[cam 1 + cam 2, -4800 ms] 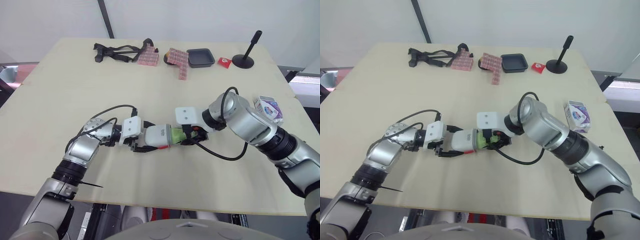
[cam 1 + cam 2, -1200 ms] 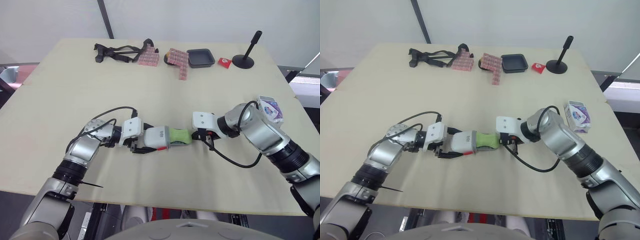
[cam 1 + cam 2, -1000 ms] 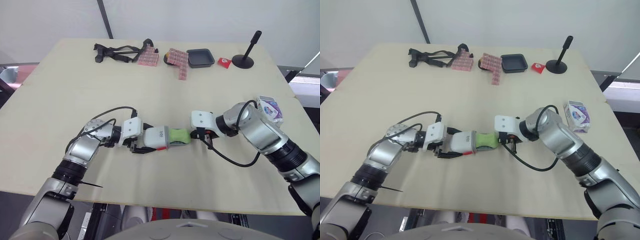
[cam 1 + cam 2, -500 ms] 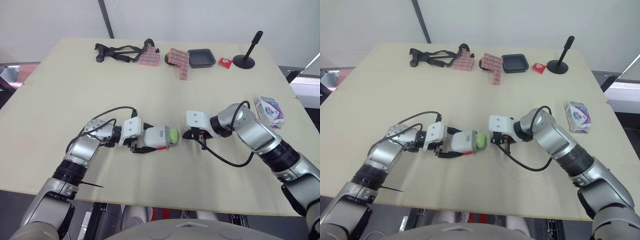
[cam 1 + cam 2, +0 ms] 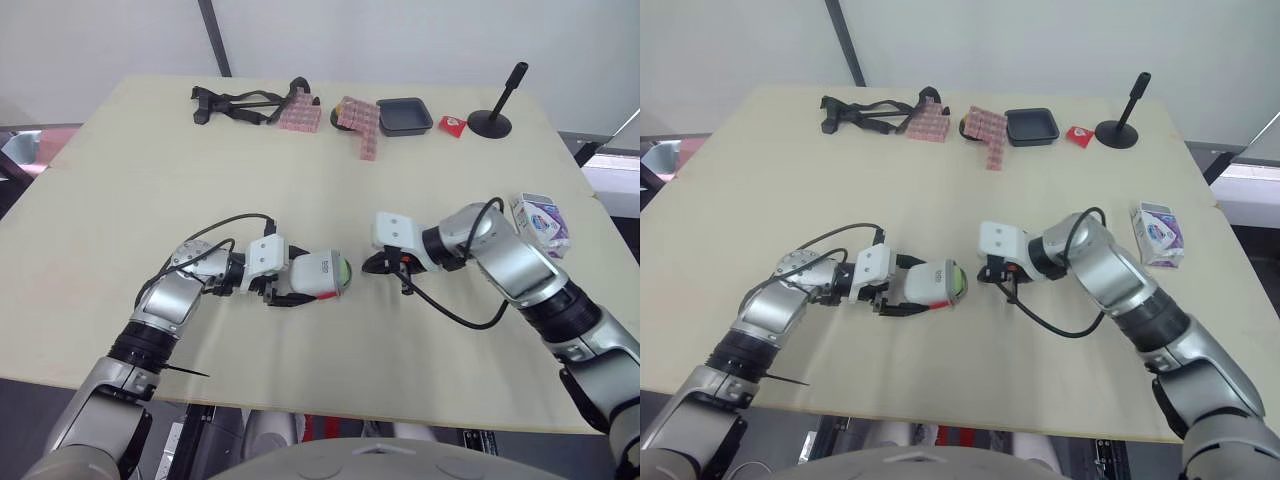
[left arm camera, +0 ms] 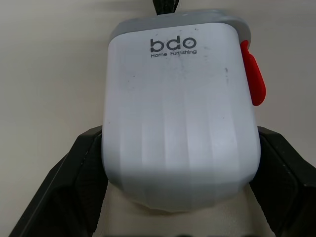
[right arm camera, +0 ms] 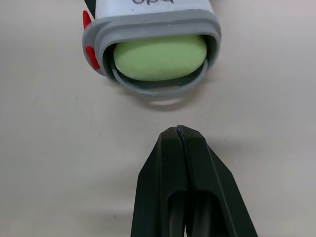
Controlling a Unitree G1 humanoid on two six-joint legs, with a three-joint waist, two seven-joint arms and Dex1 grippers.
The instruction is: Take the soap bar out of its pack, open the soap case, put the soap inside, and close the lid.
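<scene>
Green oval soap bar (image 7: pixel 160 57), just one, sits inside the single white plastic soap case (image 5: pixel 316 275), which the left pincer (image 6: pixel 180 140) grasps on the beige tabletop (image 5: pixel 150 170). The right pincer (image 7: pixel 178 132), clenched empty, lies just apart at the case's 3 o'clock.

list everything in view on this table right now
beige wooden table: one, beige, under everything
white plastic soap case: one, white with grey rim and red latch, near middle
green soap bar: one, green, inside case
white and purple soap pack: one, right edge
black square tray: one, far edge
small red packet: one, beside tray
black stand with upright rod: one, far right
pink patterned packs: two clusters, left of tray
black strapped tool: one, far left
left end effector: black, gripping case
right end effector: black, shut, empty, facing case mouth
</scene>
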